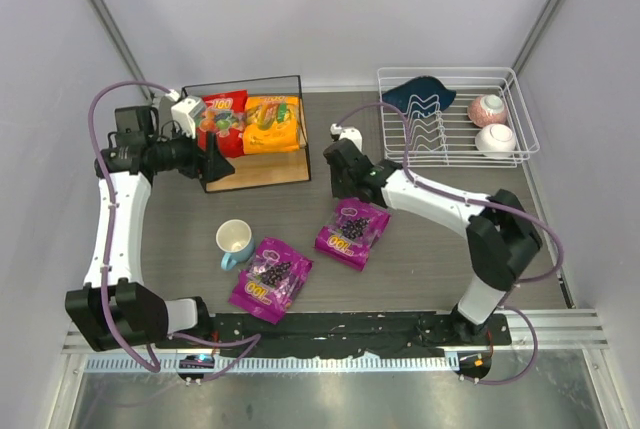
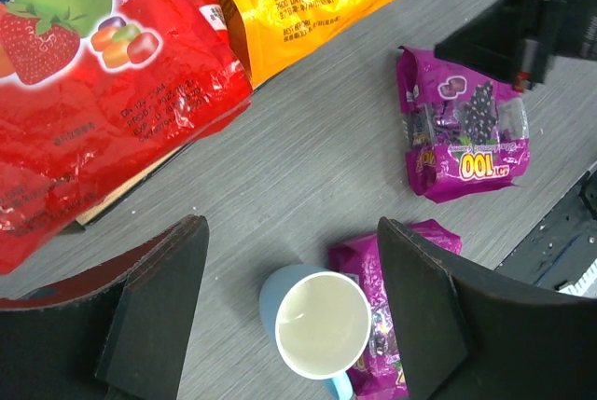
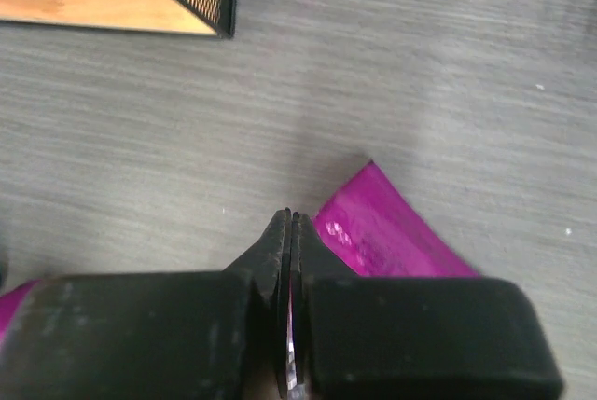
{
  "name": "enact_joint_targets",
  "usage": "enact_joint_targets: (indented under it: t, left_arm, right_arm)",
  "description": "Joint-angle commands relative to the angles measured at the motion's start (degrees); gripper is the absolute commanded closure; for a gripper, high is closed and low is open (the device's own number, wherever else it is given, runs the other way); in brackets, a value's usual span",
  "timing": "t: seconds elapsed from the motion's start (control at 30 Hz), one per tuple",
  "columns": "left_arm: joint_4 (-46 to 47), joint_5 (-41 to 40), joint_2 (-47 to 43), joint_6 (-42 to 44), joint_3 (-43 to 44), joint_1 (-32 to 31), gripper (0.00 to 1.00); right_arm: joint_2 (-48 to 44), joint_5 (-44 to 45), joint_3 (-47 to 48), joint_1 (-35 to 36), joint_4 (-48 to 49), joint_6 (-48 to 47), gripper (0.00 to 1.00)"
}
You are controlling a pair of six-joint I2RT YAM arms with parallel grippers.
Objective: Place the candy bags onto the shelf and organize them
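Shelf at far-left of bench. Red bag and orange bag lie side by side on top board, touching. Left end effector released, fingers wide apart, empty, at shelf's left near corner. Centre purple bag flat mid-bench. Right end effector clenched above its far edge, nothing between fingers. Near purple bag toward near edge, just beside mug.

One overhead camera, two wrist cameras.
Top looks down from behind; wrists look close, probably sharing a purple candy bag.
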Motion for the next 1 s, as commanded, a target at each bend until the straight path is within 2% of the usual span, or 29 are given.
enact_joint_targets:
  t: [0.0, 0.27, 0.53, 0.7, 0.97]
  left_arm:
    - [-0.4, -1.5, -3.2, 1.6, -0.8, 0.5, 0.22]
    - [-0.9, -2.2, -4.3, 2.3, -1.5, 0.6, 0.22]
    - [-0.9, -2.7, -4.7, 2.9, -2.1, 0.6, 0.22]
    - [-1.3, -2.8, -4.4, 3.5, -2.3, 0.6, 0.22]
    - [-1.2, -2.3, -4.1, 3.8, -3.0, 0.5, 0.22]
  right_arm:
    - [4.4, -4.8, 8.1, -2.3, -2.1, 1.4, 0.99]
    - [15.2, -11.2, 14.6, -5.2, -5.5, 0.8, 0.99]
    - [19.1, -11.9, 11.2, -5.8, -9.4, -0.9, 0.99]
    - [16.8, -8.0, 6.1, -6.7, -11.7, -0.2, 0.99]
    - [5.7, -1.7, -4.5, -7.9, -15.5, 3.2, 0.99]
